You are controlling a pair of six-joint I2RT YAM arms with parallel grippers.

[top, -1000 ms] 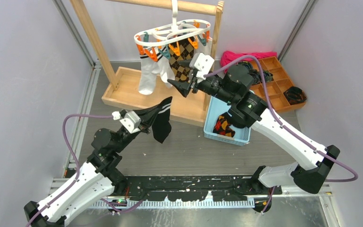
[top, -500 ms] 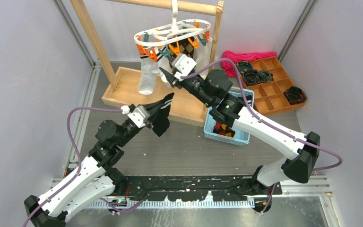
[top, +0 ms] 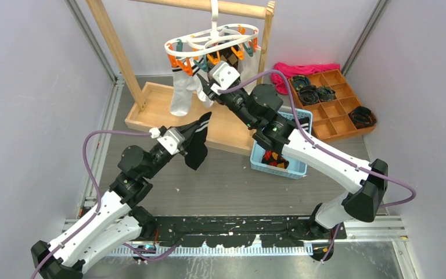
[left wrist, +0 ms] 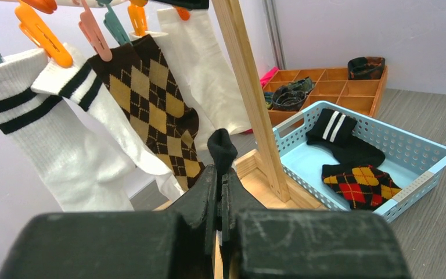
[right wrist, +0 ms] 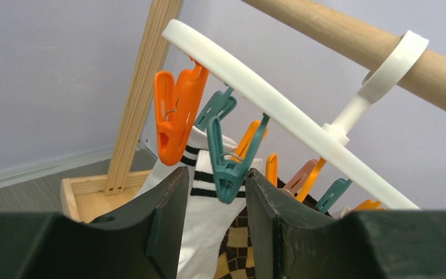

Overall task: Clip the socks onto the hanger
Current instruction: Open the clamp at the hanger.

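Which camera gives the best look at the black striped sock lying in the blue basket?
The left wrist view: the black sock lies unobstructed in the blue basket, stripes clear. From the top, the right arm covers most of the basket; the right wrist view misses it.

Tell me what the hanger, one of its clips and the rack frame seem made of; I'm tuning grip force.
The hanger looks like smooth, slightly glossy white moulded plastic. The teal clip seems matte coloured plastic, with what may be a thin wire spring. The rack frame shows pale lengthwise grain, so probably bare or lightly finished wood.
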